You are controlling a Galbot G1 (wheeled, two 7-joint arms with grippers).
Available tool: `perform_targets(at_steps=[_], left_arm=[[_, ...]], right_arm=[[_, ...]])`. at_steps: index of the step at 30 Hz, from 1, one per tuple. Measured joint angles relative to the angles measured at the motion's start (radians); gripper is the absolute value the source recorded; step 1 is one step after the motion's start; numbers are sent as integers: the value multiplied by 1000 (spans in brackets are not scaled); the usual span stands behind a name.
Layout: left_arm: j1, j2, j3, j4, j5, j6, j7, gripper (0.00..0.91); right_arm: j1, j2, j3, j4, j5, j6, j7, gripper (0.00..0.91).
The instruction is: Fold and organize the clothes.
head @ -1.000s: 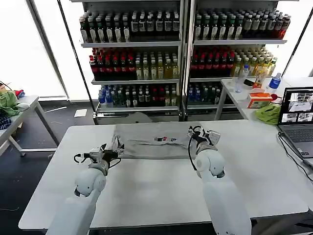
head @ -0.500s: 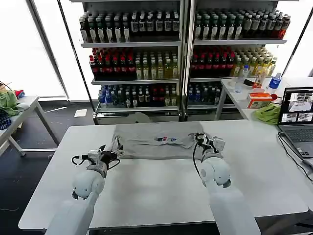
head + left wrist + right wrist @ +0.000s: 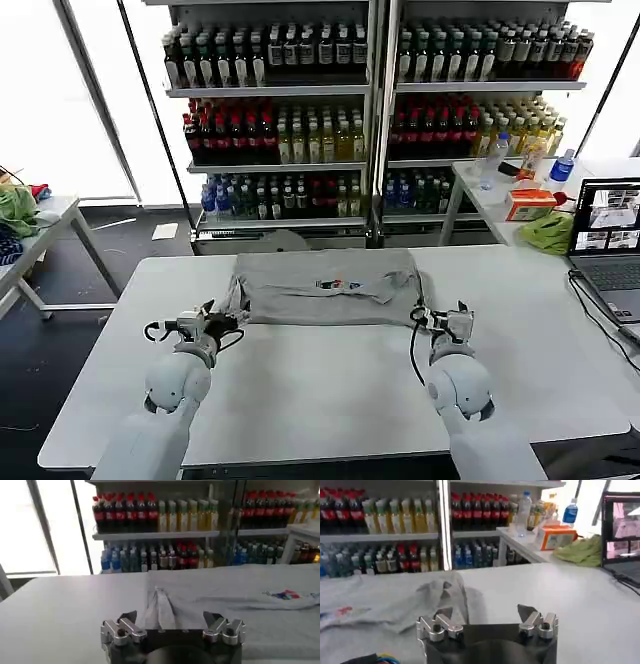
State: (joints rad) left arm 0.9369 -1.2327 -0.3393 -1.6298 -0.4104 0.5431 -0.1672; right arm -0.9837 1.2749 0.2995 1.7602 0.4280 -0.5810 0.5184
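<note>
both tools released, left tool (image 3: 213, 319) and right tool (image 3: 447, 319) flanking grey shirt (image 3: 320, 286), laptop (image 3: 608, 236) right

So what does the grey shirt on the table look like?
The grey shirt is soft cotton-looking cloth, folded into a wide flat band across the far middle of the white table. A small multicoloured print faces up near its middle. Its left end is bunched into creases and a sleeve lies folded over at the right. The left hand sits by its left edge and the right hand off its right corner, both open, neither holding it.
</note>
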Motion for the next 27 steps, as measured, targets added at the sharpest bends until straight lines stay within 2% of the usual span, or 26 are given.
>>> perform_targets(at_steps=[17, 20, 22, 23, 24, 25, 26, 27], left_arm=[[-27, -1, -6, 77, 19, -3, -1, 907], [-27, -4, -5, 87, 22, -3, -1, 856], [-26, -7, -4, 91, 25, -3, -1, 786], [-25, -9, -4, 93, 27, -3, 0, 645], [-24, -10, -4, 94, 30, -4, 0, 544], [-23, -10, -4, 96, 31, -4, 0, 363], [-22, -11, -4, 97, 33, -4, 0, 151], [-21, -10, -3, 98, 35, -4, 0, 60]], right_arm=[[-7, 17, -7, -67, -33, 0, -37, 907], [-7, 23, -5, -81, -31, 1, -47, 887], [-7, 28, -2, -89, -29, 2, -53, 806], [-6, 31, -1, -93, -27, 2, -57, 524], [-5, 34, 1, -96, -26, 3, -61, 373], [-4, 36, 2, -99, -24, 3, -65, 10], [-3, 38, 3, -102, -22, 4, -69, 10], [-3, 39, 3, -105, -20, 5, -73, 0]])
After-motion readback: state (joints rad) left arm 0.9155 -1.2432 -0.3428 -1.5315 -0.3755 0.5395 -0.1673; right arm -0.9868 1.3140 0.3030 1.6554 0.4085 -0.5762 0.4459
